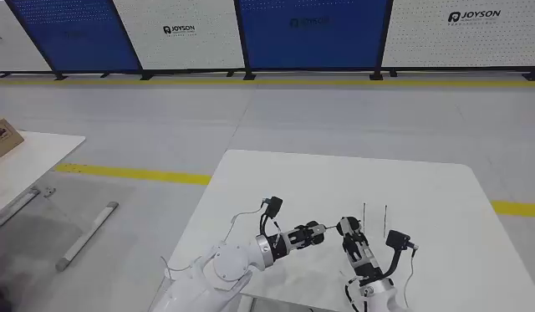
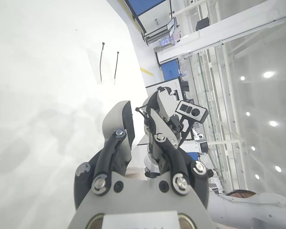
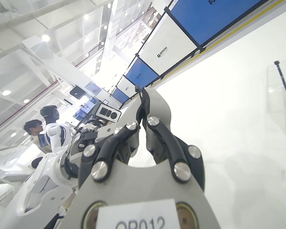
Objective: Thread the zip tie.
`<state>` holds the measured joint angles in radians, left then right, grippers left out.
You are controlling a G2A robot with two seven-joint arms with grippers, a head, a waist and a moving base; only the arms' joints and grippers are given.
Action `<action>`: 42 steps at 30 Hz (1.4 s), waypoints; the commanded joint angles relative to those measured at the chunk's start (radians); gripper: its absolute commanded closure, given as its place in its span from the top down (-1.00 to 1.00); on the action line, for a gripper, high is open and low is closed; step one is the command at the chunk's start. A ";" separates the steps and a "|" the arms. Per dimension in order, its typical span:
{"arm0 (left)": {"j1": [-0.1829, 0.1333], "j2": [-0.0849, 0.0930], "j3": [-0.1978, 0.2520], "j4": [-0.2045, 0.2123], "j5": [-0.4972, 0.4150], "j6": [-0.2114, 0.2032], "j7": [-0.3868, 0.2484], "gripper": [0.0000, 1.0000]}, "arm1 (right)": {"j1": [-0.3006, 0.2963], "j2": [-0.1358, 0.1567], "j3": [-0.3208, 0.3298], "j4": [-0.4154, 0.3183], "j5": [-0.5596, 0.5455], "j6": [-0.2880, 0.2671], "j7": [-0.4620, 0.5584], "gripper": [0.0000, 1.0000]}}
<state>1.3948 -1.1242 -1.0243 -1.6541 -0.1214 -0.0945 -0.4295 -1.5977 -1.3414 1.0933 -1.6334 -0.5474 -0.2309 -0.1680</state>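
A thin black zip tie is pinched in my right gripper, which is shut on it; the tie's small head pokes out past the fingertips. In the top view the right gripper and left gripper face each other near the table's front edge, with the zip tie spanning the short gap. My left gripper is open, and the tie's free end sits between its fingers without being clamped. The right gripper shows just behind that end.
Two spare black zip ties lie side by side on a clear holder just beyond the grippers, also seen from above. The white table is bare to the left and far side.
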 commanded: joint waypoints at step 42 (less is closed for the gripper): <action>-0.007 0.000 0.011 0.009 -0.004 -0.004 0.005 -1.00 | -0.012 -0.001 0.016 -0.006 0.023 -0.026 0.075 -0.30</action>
<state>1.3877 -1.1239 -1.0132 -1.6445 -0.1257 -0.0994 -0.4248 -1.6088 -1.3420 1.1095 -1.6389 -0.5229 -0.2565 -0.0930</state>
